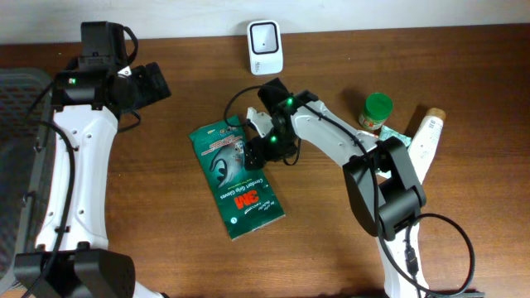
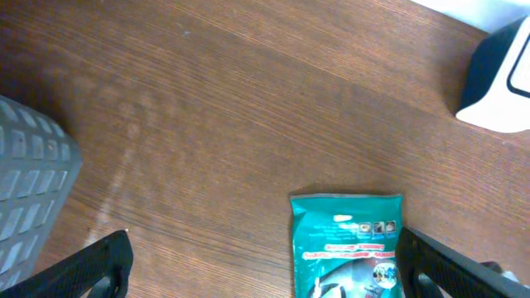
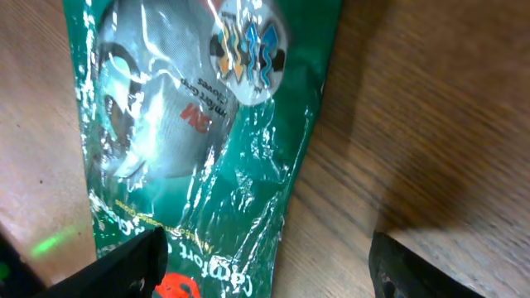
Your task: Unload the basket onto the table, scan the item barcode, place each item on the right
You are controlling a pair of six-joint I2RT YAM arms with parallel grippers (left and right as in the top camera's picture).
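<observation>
Right gripper (image 3: 265, 248) fingers stand apart just above the green glove packet (image 3: 190, 124), clasping nothing; its crinkled gloss shows only here. Overhead alone shows the white scanner (image 1: 265, 47) whole, at twelve o'clock from the packet lying flat mid-table. Left gripper (image 2: 265, 261) gapes wide, empty, its fingers cut off at the frame's bottom

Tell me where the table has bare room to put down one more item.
Bare wood: between the left arm and the glove packet; below the packet toward the near edge. Crowded: right rear, where jar, tube and right arm meet.
</observation>
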